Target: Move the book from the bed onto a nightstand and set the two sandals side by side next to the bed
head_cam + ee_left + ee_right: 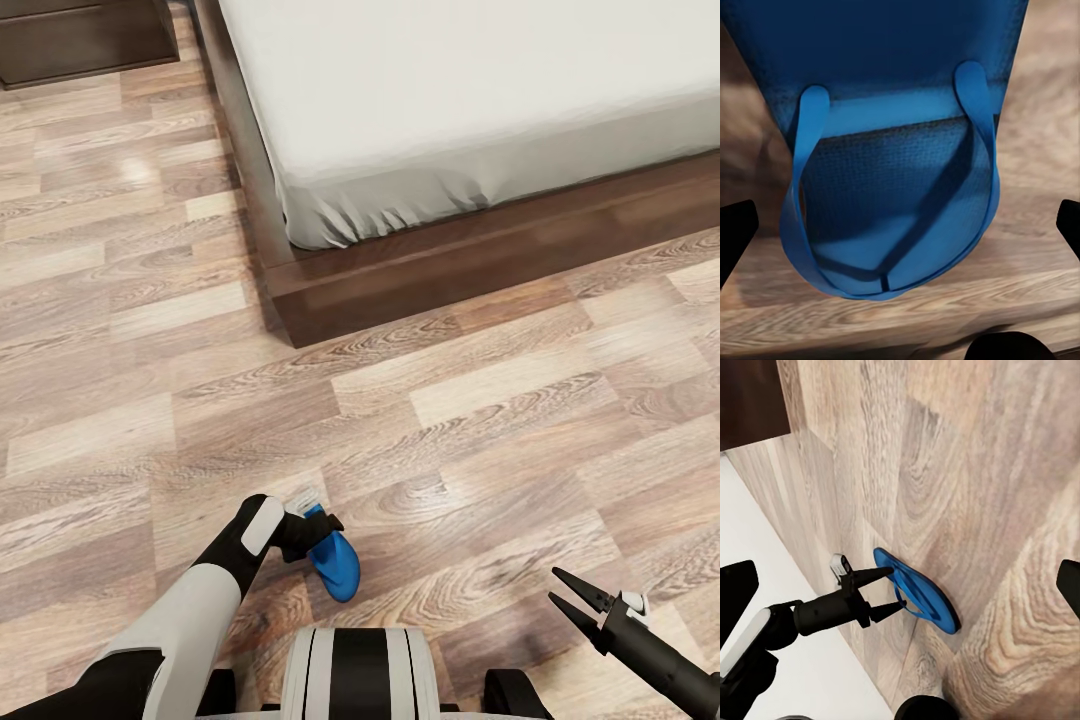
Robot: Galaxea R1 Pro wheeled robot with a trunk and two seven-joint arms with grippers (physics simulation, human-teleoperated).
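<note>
Sandal (900, 187) showing matt, finely textured blue foam, floor (480, 420) showing semi-glossy grained wood planks, bed (400, 265) frame showing smooth dark wood, mattress (480, 90) wearing matt grey cloth

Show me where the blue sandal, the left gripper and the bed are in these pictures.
blue sandal (337, 565), head view, on its sole.
left gripper (889, 591), right wrist view, midway between its fingertips.
bed (420, 262), head view, on the dark wooden frame.
</note>
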